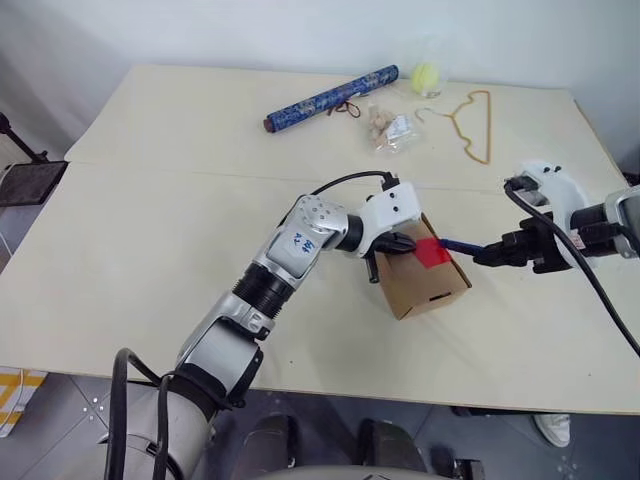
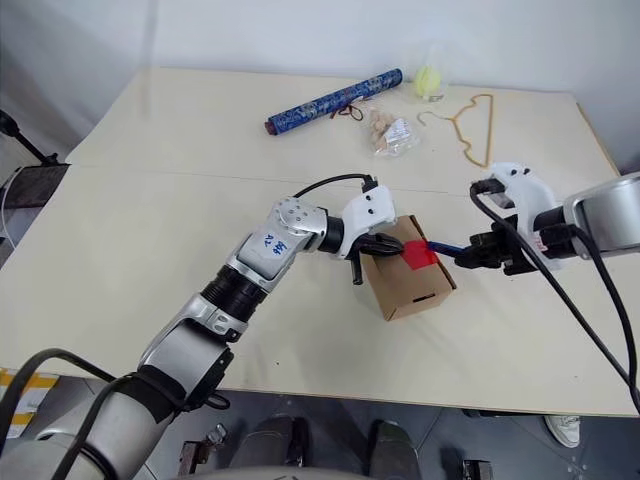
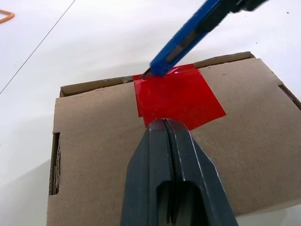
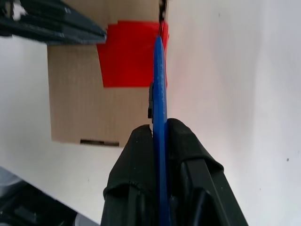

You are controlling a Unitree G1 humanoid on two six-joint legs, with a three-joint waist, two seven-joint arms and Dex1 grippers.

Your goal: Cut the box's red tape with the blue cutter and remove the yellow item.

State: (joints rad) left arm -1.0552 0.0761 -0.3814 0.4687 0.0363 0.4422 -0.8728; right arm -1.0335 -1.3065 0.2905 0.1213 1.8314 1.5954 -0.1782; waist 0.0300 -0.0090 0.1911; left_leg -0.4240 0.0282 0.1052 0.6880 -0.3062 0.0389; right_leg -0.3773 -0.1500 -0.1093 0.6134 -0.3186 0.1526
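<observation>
The brown box (image 1: 425,283) sits on the table's near-right part, with the red tape (image 1: 433,252) across its top seam. My left gripper (image 3: 162,123) is shut and empty, and its tips rest on the box top at the tape's near edge. From the right, my right gripper (image 4: 160,126) is shut on the blue cutter (image 4: 160,80). The cutter's tip (image 3: 153,71) meets the tape's far edge at the seam. The yellow item is hidden.
At the table's far side lie a long patterned blue roll (image 1: 330,97), a clear bag of small pieces (image 1: 392,128), a pale yellow-green ball in clear wrap (image 1: 428,75) and a tan wire hanger (image 1: 472,125). The table's front edge (image 1: 400,395) runs close below the box.
</observation>
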